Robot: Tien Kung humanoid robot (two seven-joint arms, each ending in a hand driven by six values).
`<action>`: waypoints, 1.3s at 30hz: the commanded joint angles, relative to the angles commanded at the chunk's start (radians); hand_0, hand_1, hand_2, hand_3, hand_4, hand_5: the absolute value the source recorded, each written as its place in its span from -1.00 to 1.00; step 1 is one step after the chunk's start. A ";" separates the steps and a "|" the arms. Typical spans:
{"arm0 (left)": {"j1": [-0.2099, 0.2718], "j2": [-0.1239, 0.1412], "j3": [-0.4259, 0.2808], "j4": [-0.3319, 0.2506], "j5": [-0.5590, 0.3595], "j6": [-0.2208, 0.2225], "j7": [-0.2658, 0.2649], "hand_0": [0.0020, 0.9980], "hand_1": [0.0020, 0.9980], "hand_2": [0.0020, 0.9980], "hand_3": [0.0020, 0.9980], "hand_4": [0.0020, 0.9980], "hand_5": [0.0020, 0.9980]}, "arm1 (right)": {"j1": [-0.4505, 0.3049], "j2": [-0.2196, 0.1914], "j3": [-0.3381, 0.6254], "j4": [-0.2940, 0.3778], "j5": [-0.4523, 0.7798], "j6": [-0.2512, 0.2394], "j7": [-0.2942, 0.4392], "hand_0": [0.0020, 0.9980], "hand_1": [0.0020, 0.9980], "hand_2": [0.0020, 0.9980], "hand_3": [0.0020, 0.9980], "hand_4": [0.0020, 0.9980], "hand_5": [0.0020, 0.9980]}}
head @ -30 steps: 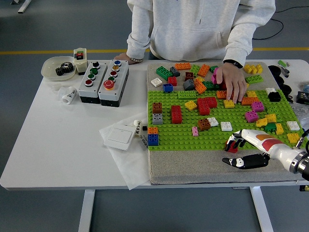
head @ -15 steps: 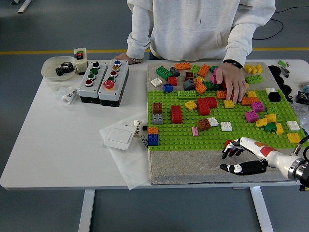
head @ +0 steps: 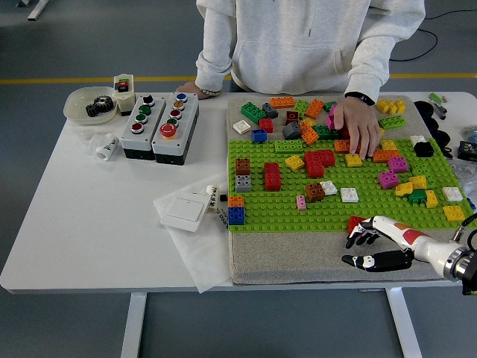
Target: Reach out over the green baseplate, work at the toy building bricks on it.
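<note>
Beyond right hand point(head: 373, 242), green baseplate point(head: 276, 198)

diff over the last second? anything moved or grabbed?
The right robot hand slid slightly left and down along the near edge of the green baseplate, fingers open, gripping nothing. No bricks moved; the person's hand stays on the far bricks.
</note>
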 joint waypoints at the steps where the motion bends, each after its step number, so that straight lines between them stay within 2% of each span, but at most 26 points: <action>1: 0.000 0.000 0.000 0.000 0.000 0.000 0.000 0.57 0.63 0.73 0.53 0.56 0.39 | 0.001 0.000 -0.002 -0.002 0.000 0.000 0.000 0.32 0.32 0.43 0.10 0.67 0.12; 21: -0.003 -0.001 0.006 0.000 -0.009 0.002 -0.001 0.57 0.63 0.73 0.53 0.56 0.39 | 0.019 0.012 -0.016 -0.053 -0.019 -0.016 0.010 0.32 0.31 0.43 0.11 0.68 0.19; 39: 0.004 -0.003 -0.004 0.000 0.006 0.002 0.003 0.57 0.63 0.73 0.54 0.57 0.39 | 0.024 0.010 -0.028 -0.065 -0.024 -0.025 0.018 0.30 0.31 0.43 0.11 0.69 0.21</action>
